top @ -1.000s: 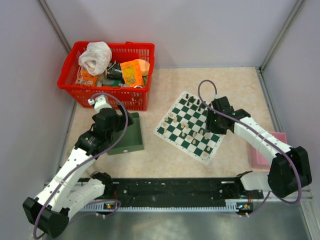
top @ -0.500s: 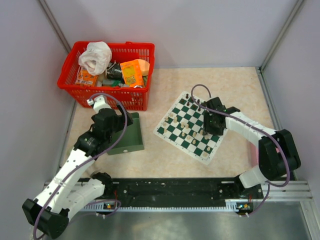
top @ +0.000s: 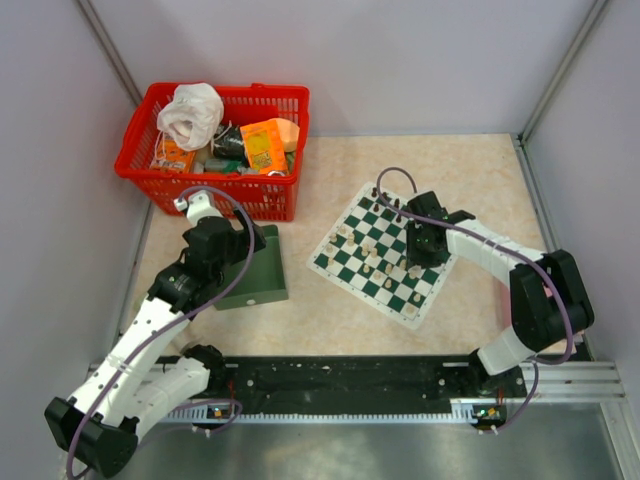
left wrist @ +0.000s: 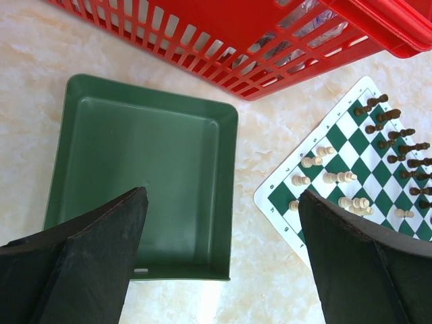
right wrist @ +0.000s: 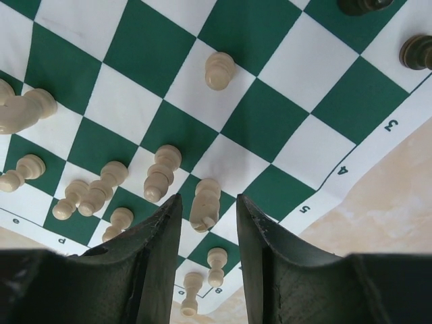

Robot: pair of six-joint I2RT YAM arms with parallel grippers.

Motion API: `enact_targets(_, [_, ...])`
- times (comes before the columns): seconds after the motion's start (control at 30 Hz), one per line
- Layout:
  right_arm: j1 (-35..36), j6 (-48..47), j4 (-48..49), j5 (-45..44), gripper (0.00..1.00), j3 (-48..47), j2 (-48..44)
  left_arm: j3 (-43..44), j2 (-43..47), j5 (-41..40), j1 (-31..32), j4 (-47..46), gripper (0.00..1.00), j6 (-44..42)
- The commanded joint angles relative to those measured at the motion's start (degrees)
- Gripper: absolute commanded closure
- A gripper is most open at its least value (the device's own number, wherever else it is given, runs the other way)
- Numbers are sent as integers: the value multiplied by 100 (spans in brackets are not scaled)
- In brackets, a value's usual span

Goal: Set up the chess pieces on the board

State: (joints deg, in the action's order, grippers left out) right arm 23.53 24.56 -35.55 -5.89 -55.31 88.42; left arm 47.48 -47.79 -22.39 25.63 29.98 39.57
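Observation:
The board [top: 350, 262] lies tilted at the table's middle right, with cream chess pieces [top: 366, 247] scattered on it and black ones [top: 386, 207] along its far edge. My right gripper [right wrist: 208, 216] hangs low over the board. Its jaws stand narrowly apart on either side of a cream piece [right wrist: 206, 201], with a small gap showing on each side. More cream pieces [right wrist: 160, 172] stand close by, and black pieces [right wrist: 417, 50] are at the top right. My left gripper [left wrist: 221, 196] is wide open and holds nothing above the green tray [left wrist: 135, 148].
A red basket [top: 135, 170] full of clutter stands at the back left, just behind the green tray [top: 262, 280]. Grey walls close in the table on three sides. The black rail with the arm bases runs along the near edge.
My right gripper has shifted slightly left over the board and its jaws have narrowed around a cream piece. The right arm's elbow has swung inward. The left arm has not moved.

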Motion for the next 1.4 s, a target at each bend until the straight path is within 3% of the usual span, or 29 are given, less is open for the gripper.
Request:
enact_targets(0.0, [73,-144,127,0,63,-270,105,-20,-2,-99,-31,-212,1,51])
enact_targets(1.37, [73,-425,-101,387,68,-226,149,-90,50,-116,-40,-185,1,68])
